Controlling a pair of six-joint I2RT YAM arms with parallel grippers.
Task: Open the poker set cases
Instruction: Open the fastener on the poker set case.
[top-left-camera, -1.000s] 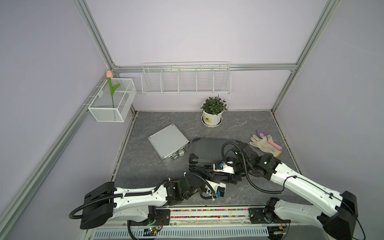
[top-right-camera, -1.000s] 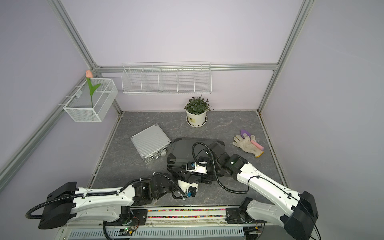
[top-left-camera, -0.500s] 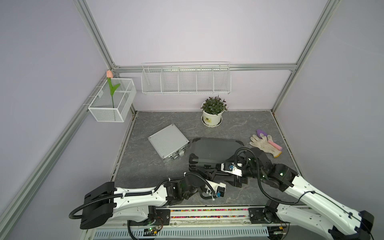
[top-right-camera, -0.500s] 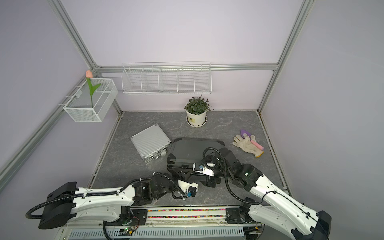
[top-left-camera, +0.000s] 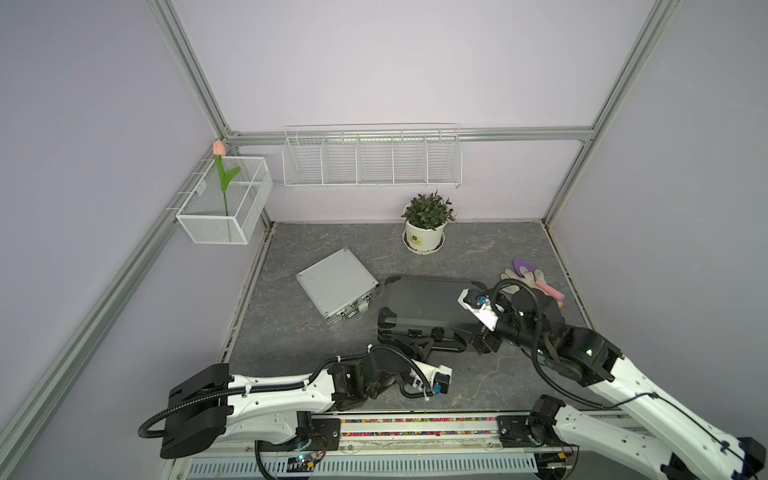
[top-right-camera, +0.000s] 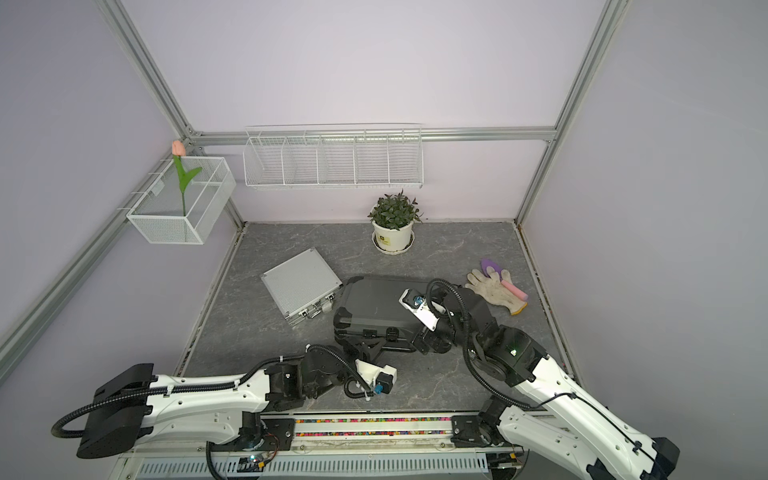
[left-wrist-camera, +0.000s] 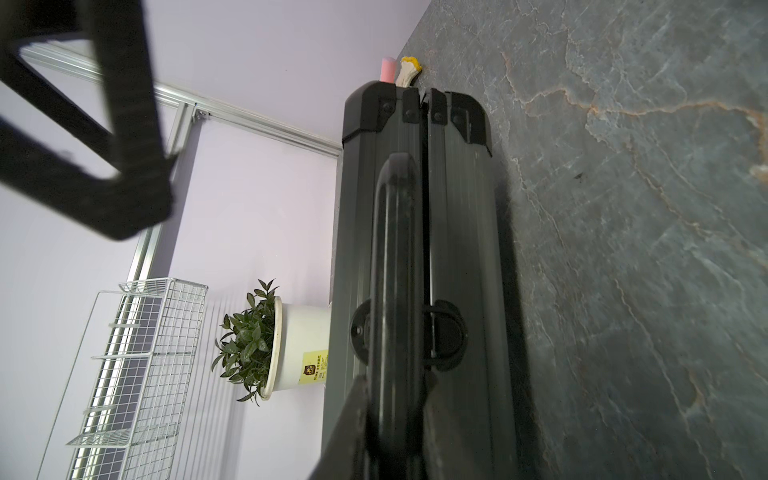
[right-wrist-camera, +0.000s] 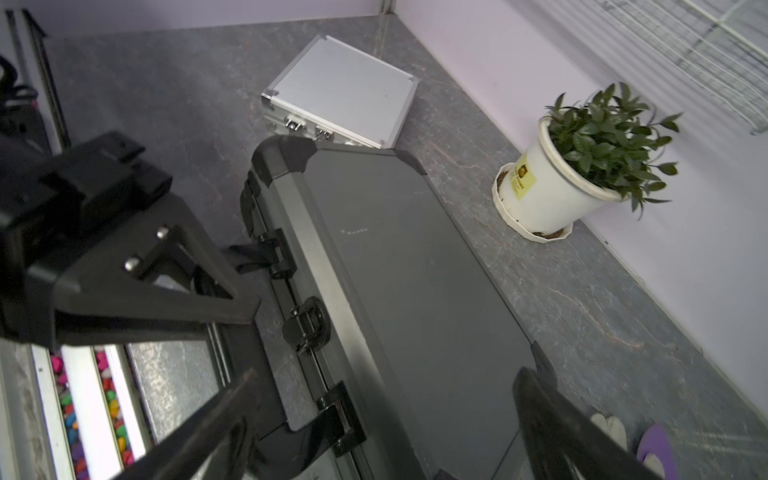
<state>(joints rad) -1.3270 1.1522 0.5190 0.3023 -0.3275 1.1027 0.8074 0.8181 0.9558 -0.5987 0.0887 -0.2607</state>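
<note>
The larger dark grey case (top-left-camera: 428, 299) (top-right-camera: 374, 299) lies flat mid-table, its handle side toward me. My left gripper (top-left-camera: 415, 347) (top-right-camera: 368, 347) (left-wrist-camera: 395, 386) is shut on the case's black handle (left-wrist-camera: 395, 249). In the left wrist view a thin dark gap runs along the seam of the case (left-wrist-camera: 461, 249). My right gripper (top-left-camera: 484, 343) (top-right-camera: 428, 343) (right-wrist-camera: 384, 378) is open at the case's front right end. Its fingers are above the lid edge by a black latch (right-wrist-camera: 336, 415) and hold nothing. The small silver ribbed case (top-left-camera: 336, 284) (top-right-camera: 301, 282) (right-wrist-camera: 345, 104) lies closed to the left.
A potted plant (top-left-camera: 426, 224) stands at the back wall. A work glove (top-left-camera: 523, 276) with pink and purple items lies at the right edge. Wire baskets (top-left-camera: 372, 160) hang on the walls. The arms' rail (top-left-camera: 415, 424) runs along the front.
My right arm has risen above the dark case and its gripper has opened wider. The left arm has stayed on the handle.
</note>
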